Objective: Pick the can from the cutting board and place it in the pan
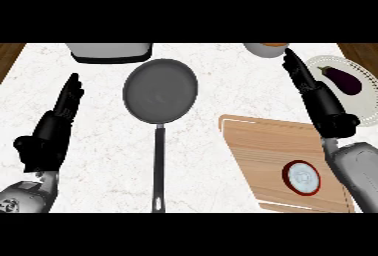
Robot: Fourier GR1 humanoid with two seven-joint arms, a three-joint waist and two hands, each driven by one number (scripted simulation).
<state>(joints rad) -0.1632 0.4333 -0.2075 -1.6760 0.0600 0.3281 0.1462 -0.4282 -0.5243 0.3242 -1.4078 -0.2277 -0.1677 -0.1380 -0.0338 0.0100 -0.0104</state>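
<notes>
White marble tabletop seen steeply from above

The pale stone, threaded with faint grey and tan veins, fills nearly the whole view. Beyond its far corners, 2 wedges of brown wood grain show: the left wedge and the right wedge. The light is even.

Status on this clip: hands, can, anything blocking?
Left robot hand open, left of pan. Right robot hand open, beside plate. Can upright on cutting board, ungrasped. Nothing between can and pan.
</notes>
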